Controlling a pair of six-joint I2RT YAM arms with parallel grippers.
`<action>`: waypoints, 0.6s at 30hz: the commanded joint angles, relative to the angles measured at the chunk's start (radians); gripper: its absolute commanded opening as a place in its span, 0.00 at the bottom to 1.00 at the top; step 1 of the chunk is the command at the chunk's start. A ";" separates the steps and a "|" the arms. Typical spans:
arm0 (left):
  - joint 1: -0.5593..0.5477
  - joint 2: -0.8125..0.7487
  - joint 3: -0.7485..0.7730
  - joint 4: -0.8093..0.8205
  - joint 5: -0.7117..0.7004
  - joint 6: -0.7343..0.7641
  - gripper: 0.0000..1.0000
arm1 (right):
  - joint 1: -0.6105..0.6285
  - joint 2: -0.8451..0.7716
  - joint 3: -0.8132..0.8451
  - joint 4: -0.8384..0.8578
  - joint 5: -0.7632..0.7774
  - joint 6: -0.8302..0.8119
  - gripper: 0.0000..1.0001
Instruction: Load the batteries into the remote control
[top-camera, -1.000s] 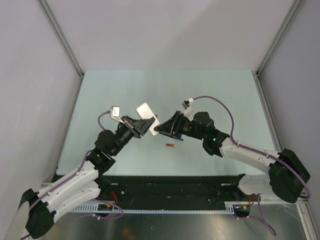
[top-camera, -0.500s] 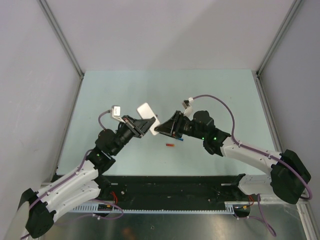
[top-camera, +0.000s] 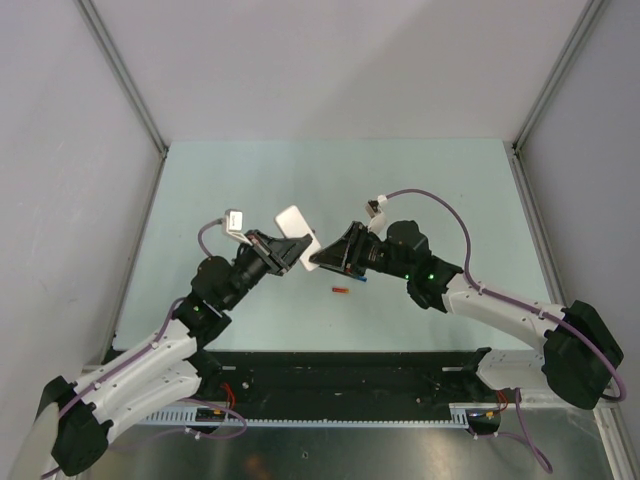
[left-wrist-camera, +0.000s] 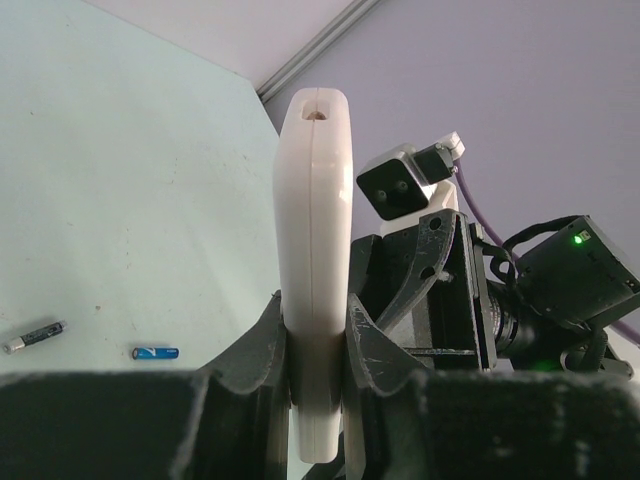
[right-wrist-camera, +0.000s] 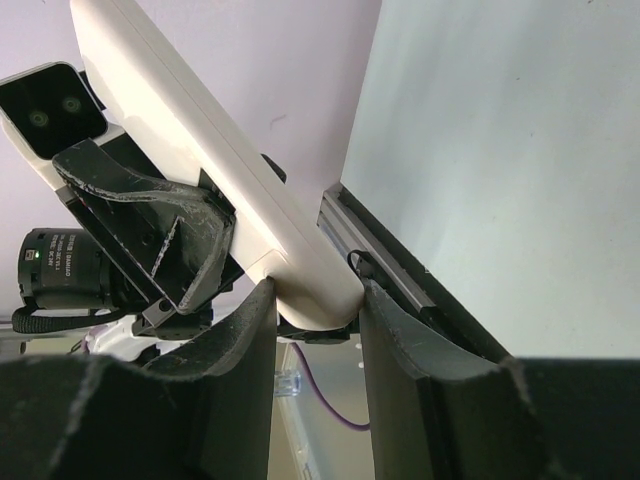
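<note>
The remote control (top-camera: 293, 222) is held above the table between both arms, showing its white edge and back. My left gripper (top-camera: 288, 252) is shut on it across its thickness; in the left wrist view the remote control (left-wrist-camera: 315, 220) stands upright between the fingers of my left gripper (left-wrist-camera: 316, 320). My right gripper (top-camera: 318, 258) is closed on the remote's lower end, and the remote control (right-wrist-camera: 190, 140) sits between both pads of my right gripper (right-wrist-camera: 315, 300). An orange-red battery (top-camera: 341, 290) and a blue battery (top-camera: 358, 279) lie on the table below. The blue battery (left-wrist-camera: 155, 352) and a dark battery (left-wrist-camera: 33, 336) also show in the left wrist view.
The pale green table (top-camera: 450, 200) is bounded by grey walls with metal corner posts (top-camera: 125, 85). A black rail (top-camera: 350, 375) runs along the near edge by the arm bases.
</note>
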 joint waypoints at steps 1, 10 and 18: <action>0.025 -0.006 0.096 0.117 -0.024 0.028 0.00 | 0.013 0.006 -0.002 -0.163 -0.007 -0.080 0.21; 0.061 0.007 0.113 0.117 -0.016 0.023 0.00 | 0.013 -0.004 -0.002 -0.194 -0.003 -0.097 0.22; 0.083 0.007 0.108 0.117 0.019 0.011 0.00 | 0.013 -0.007 -0.005 -0.200 -0.010 -0.103 0.22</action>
